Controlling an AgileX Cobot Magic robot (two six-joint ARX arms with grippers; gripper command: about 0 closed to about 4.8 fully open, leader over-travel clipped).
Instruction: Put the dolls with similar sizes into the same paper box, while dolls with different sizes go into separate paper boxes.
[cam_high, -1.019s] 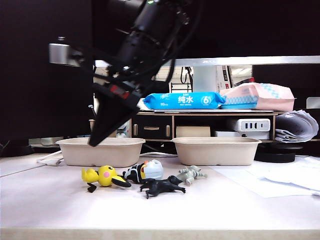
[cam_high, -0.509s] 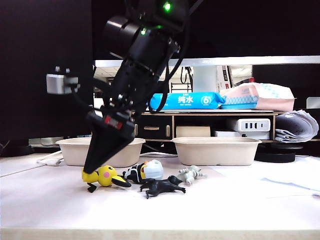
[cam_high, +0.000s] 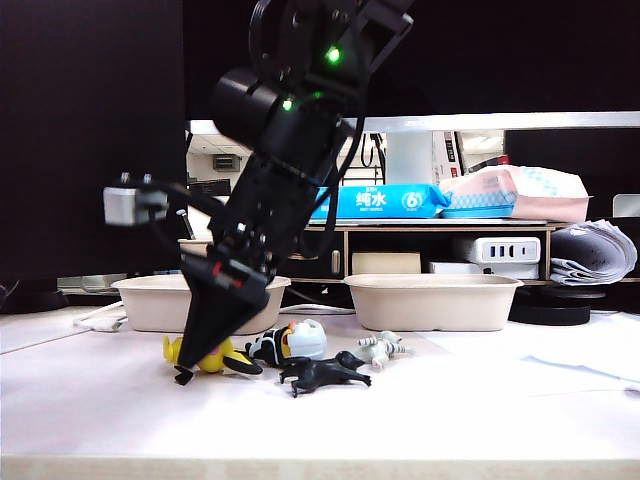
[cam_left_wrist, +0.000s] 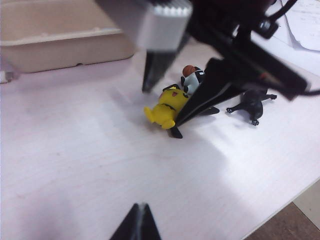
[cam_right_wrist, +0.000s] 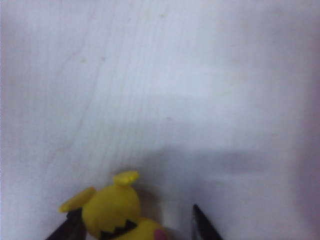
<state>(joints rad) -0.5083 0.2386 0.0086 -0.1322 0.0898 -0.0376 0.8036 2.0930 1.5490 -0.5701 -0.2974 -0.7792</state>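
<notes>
Four dolls lie in a row in front of two beige paper boxes (cam_high: 150, 305) (cam_high: 432, 300). They are a yellow one (cam_high: 222, 354), a light-blue, black and white one (cam_high: 295, 342), a black animal (cam_high: 325, 374) and a pale grey-green animal (cam_high: 383, 349). My right gripper (cam_high: 195, 365) points down at the table and stands open around the yellow doll (cam_right_wrist: 112, 210). One finger touches the doll and the other stands apart from it. The left wrist view shows the same straddle on the yellow doll (cam_left_wrist: 167, 106). My left gripper (cam_left_wrist: 139, 207) hovers shut and empty over bare table.
Behind the boxes a shelf carries a blue wet-wipes pack (cam_high: 365, 200), a pink pack (cam_high: 515, 192) and a white power strip (cam_high: 497, 250). Loose papers (cam_high: 560, 355) lie on the table at the right. The table's front edge runs well below the dolls.
My right gripper came down from in front of the left paper box to the table, and its fingers now straddle the yellow doll. The dolls have not moved.
</notes>
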